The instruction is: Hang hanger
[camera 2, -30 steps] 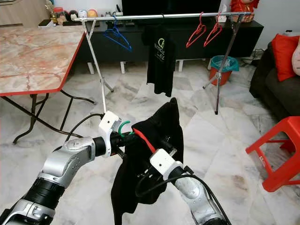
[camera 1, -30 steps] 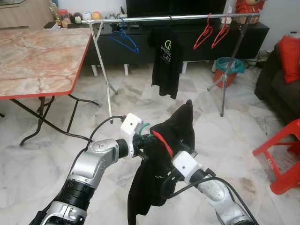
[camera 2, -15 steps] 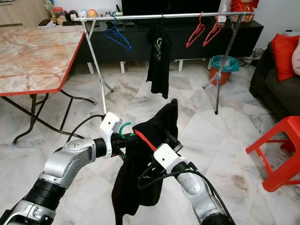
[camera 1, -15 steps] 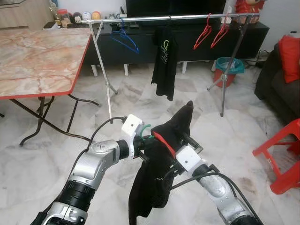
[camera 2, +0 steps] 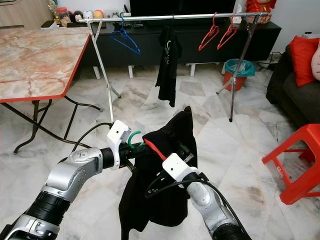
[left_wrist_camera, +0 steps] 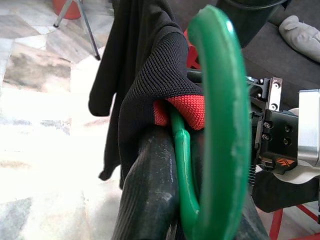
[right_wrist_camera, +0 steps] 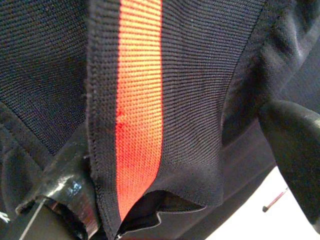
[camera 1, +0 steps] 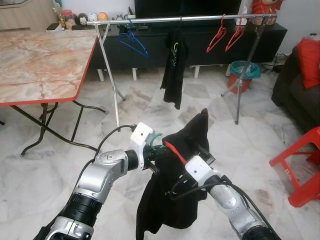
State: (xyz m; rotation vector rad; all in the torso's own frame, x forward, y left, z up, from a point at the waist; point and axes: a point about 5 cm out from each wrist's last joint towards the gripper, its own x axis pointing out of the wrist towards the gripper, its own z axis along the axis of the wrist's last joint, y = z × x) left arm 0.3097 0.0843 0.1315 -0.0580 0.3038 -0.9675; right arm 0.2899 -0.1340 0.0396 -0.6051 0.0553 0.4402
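On the far left stands a table (camera 1: 45,60) with a pink stone top and a red edge. Next to it a long silver rail (camera 1: 175,19) runs across the room, with a blue hanger (camera 1: 132,41), a black shirt (camera 1: 174,65) and two red hangers (camera 1: 225,35) on it. Down in front, the left gripper (left_wrist_camera: 165,200) is shut tight on the green hanger (left_wrist_camera: 220,125), low down near its hook. A black top (camera 1: 172,200) with a red neck band hangs on that hanger, in the air over the white floor (camera 1: 65,165) and well apart from the rail. The right gripper (camera 1: 200,150) is pushed into the cloth by the collar; its fingers (right_wrist_camera: 295,145) sit on both sides of the red band, but I cannot tell if they pinch it or just touch it. I think the hanger is light and stiff, so holding it near the hook is best, with the hook kept free to go over the rail. The top is soft and floppy and could slip off one side if the hanger tips, so it should stay level. Far right is a red stool (camera 1: 302,165) by a dark sofa (camera 1: 300,85).
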